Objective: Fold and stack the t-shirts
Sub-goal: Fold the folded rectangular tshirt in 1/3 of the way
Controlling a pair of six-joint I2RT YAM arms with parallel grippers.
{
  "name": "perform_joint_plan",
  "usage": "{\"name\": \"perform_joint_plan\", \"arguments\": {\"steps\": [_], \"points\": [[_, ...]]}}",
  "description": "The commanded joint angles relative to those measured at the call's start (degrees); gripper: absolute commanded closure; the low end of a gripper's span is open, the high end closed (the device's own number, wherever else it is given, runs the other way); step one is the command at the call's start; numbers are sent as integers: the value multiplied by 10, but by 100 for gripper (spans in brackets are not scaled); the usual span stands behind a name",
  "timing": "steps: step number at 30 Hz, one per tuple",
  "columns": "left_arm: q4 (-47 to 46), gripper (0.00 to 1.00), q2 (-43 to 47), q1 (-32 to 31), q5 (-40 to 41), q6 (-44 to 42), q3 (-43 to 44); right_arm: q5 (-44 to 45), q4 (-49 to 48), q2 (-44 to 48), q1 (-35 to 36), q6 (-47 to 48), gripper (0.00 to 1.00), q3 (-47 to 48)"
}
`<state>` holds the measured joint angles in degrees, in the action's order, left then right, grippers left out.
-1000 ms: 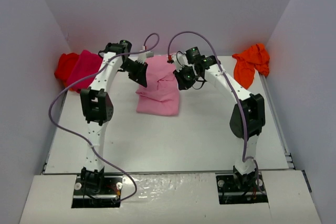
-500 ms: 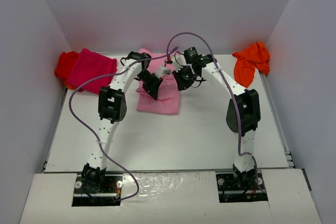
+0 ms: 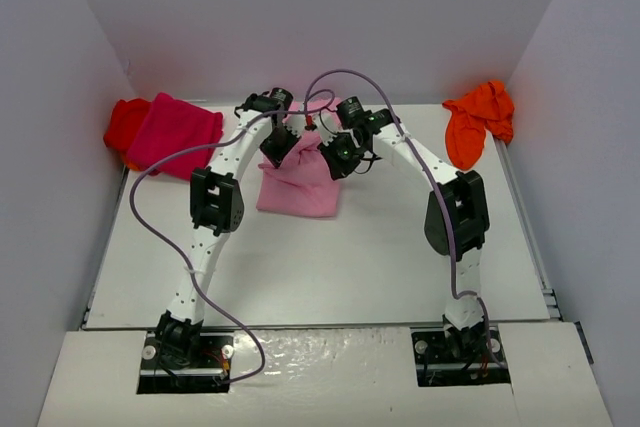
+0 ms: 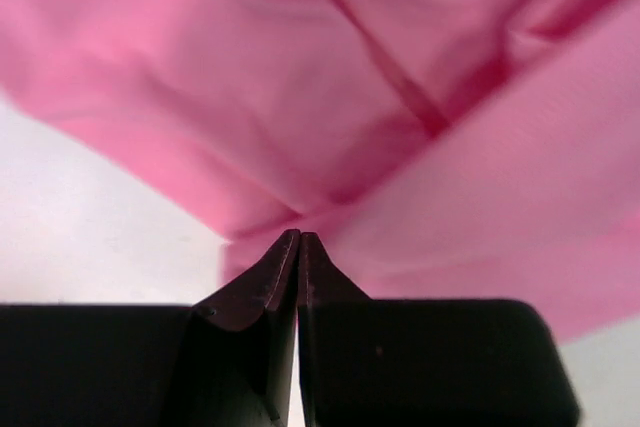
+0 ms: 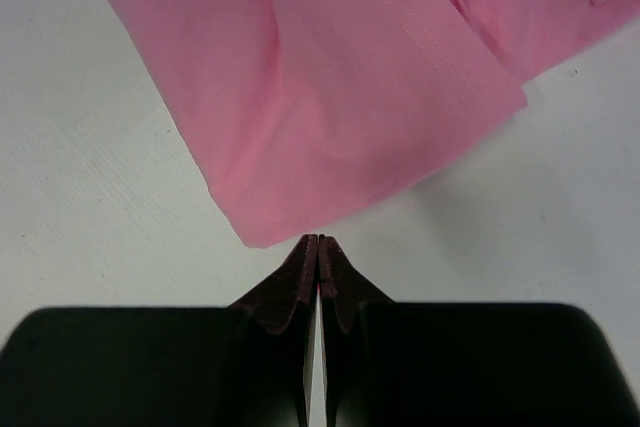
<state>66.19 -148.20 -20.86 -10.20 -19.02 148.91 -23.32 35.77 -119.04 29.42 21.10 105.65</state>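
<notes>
From above, both my arms arched inward, my left gripper [image 3: 276,147] and right gripper [image 3: 336,157] tipped down at the left and right sides of the light pink t-shirt [image 3: 300,192], bunched mid-table [image 3: 300,277]. The magenta t-shirt [image 3: 178,129] lay at ten o'clock from it, overlapping the red t-shirt [image 3: 124,123]; the orange t-shirt [image 3: 478,119] sat at two o'clock in the far corner. Through my left wrist, my fingers [image 4: 255,297] were clenched, tips against a pink fold at twelve o'clock; whether cloth was caught I could not tell. Through my right wrist, my fingers [image 5: 288,287] were pressed together, tips just beside the pink shirt's corner, nothing held.
</notes>
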Motion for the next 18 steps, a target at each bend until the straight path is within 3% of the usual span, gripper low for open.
{"name": "perform_joint_plan", "arguments": {"steps": [1,6,13,18], "points": [[-155,100,74,-11,102,27,-11,29,-2,12,14,6,100,5],[-182,100,125,-12,63,25,-36,43,-2,13,21,10,100,-4],[30,100,149,-17,-94,-57,-34,48,-3,19,20,17,100,-15],[80,100,171,-17,-152,-141,-137,46,-4,9,22,13,100,-8]]}}
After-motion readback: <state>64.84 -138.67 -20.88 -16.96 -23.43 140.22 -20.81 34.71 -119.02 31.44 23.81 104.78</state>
